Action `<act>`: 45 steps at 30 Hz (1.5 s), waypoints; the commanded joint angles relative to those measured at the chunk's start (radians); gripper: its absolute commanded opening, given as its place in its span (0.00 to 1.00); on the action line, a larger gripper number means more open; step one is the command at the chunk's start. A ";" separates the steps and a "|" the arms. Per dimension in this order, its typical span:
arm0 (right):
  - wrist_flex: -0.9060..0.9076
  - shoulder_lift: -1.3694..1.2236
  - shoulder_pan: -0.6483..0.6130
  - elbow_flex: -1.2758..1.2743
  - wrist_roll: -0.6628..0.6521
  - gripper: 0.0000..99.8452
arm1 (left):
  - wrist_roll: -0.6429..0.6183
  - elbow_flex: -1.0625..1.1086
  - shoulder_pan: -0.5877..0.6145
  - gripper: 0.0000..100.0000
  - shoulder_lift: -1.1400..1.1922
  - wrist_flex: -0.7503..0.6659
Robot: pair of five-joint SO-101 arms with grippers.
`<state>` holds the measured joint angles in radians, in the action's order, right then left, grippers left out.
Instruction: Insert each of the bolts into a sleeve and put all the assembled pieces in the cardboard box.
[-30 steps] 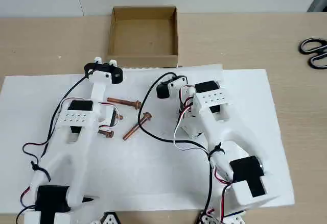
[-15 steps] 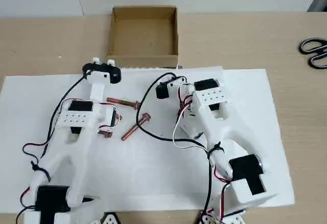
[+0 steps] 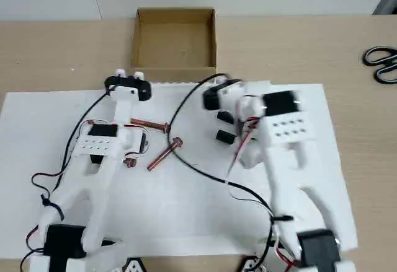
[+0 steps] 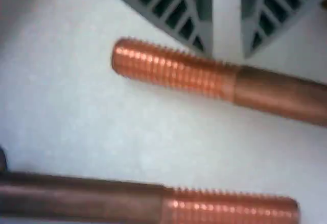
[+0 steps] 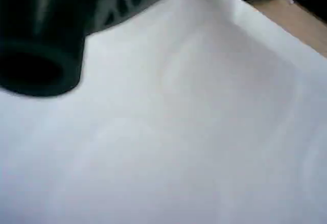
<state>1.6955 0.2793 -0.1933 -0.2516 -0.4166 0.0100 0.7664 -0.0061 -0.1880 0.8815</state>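
Right arm [image 3: 282,129] swings right, baring two sleeves [image 3: 225,116] on the paper [image 3: 186,210]; its grip: can't tell; left gripper [image 4: 225,50] slightly parted, just above a bolt [image 4: 204,76]; nothing assembled; box [image 3: 175,67] waits.

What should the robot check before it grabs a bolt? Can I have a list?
1. Left end effector open: ok.
2. Bolt lies right in front of it: ok.
3. Second bolt apart from the first: ok.
4. Sleeve in the right wrist view gripped and ready: cannot tell.
5. Cardboard box empty, with room: ok.
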 commanded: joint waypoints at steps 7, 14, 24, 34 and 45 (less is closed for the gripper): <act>0.030 0.154 0.275 0.043 0.044 0.00 | 0.052 -0.410 -0.017 0.06 0.005 0.345; 0.027 0.231 0.315 -0.110 0.044 0.00 | 0.199 -0.679 -0.124 0.11 0.192 0.609; 0.015 0.328 0.317 -0.259 0.048 0.00 | 0.334 -0.794 -0.155 0.12 0.407 0.658; 0.013 0.328 0.317 -0.261 0.049 0.00 | 0.359 -0.800 -0.219 0.14 0.463 0.638; 0.013 0.328 0.317 -0.261 0.051 0.00 | 0.356 -0.797 -0.239 0.14 0.473 0.605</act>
<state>1.7123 0.5861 0.1135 -0.5155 -0.3767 0.3613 0.0054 -0.2424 0.2938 1.5060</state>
